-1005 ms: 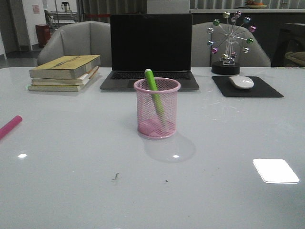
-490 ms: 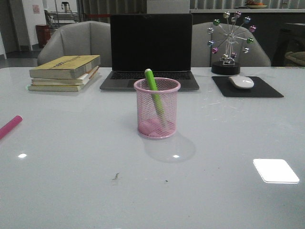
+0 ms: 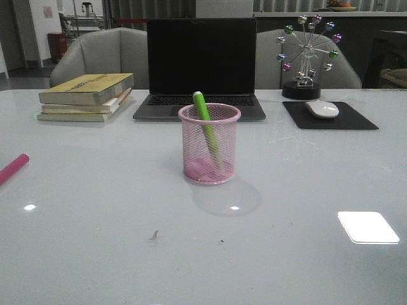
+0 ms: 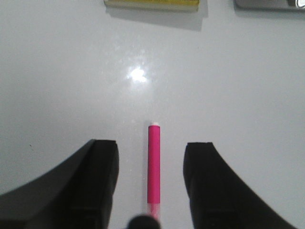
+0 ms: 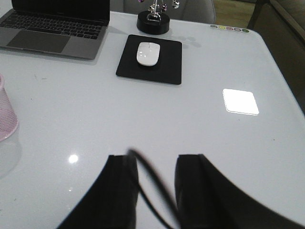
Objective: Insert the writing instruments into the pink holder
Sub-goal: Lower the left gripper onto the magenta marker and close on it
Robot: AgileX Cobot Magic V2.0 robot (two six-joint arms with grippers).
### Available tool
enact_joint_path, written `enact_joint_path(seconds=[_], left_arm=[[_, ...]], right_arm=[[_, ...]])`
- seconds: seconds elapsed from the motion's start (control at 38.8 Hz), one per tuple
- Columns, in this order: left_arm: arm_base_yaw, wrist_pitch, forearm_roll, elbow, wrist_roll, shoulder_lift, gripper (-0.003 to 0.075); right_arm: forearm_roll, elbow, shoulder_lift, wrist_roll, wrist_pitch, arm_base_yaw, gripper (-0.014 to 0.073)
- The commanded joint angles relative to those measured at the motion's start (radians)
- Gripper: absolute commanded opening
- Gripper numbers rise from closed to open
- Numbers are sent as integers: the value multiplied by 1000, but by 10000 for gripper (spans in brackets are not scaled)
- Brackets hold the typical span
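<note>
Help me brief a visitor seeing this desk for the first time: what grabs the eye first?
The pink holder at mid-table, with the lime green pen leaning inside it. Next, the hot pink pen lying flat between the open left gripper's fingers, at the table's left edge. Behind stands a dark laptop.

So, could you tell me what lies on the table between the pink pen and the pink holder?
Nothing: the front view shows only bare white table between the pink pen at the left edge and the pink holder.

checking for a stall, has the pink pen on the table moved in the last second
No. The pink pen lies at the same spot by the table's left edge, equally far from the books throughout.
</note>
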Motion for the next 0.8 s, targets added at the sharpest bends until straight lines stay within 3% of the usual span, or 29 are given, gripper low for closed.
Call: enact_joint_path(seconds=[0.0, 0.77], left_arm=[[2, -36, -15, -40, -5, 14, 395], [2, -26, -17, -40, -1, 251, 393]], right_arm=[[-14, -30, 0, -2, -80, -6, 337], [-14, -30, 0, -2, -80, -6, 337]])
